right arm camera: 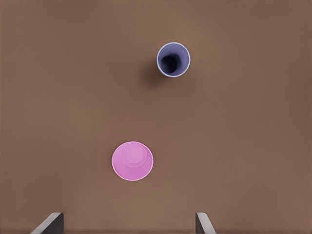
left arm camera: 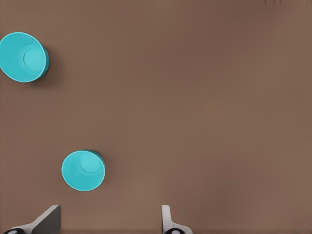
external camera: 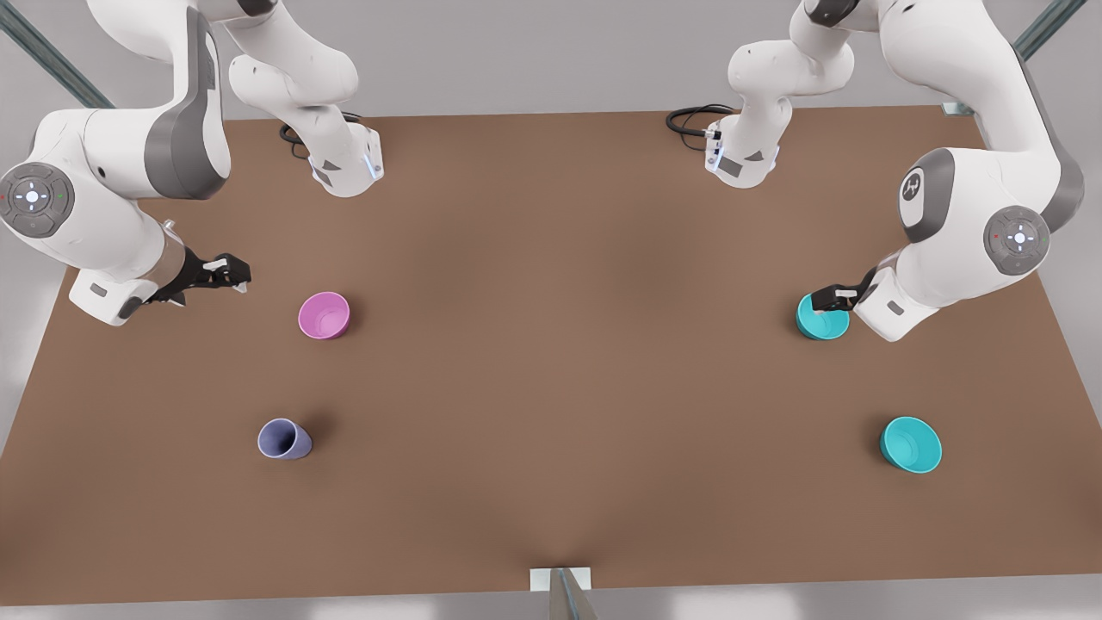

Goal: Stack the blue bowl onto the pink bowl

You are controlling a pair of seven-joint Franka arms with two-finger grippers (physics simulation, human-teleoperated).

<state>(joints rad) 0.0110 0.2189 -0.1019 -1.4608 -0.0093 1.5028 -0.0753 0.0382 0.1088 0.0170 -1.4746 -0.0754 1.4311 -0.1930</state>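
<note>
The small round teal-cyan plastic bowl (external camera: 822, 319) sat upright on the brown tabletop (external camera: 551, 362) at the front view's right. The left gripper (external camera: 828, 298) hung just over its rim with fingers (left arm camera: 48, 219) spread open, holding nothing. The small round pink plastic bowl (external camera: 324, 315) was way over on the front view's left. The right gripper (external camera: 231, 275) waited beside it, fingers (right arm camera: 51, 223) wide apart too. A wider flared teal bowl (external camera: 910, 444) and a lavender-blue cup (external camera: 283, 439) sat nearer the camera.
</note>
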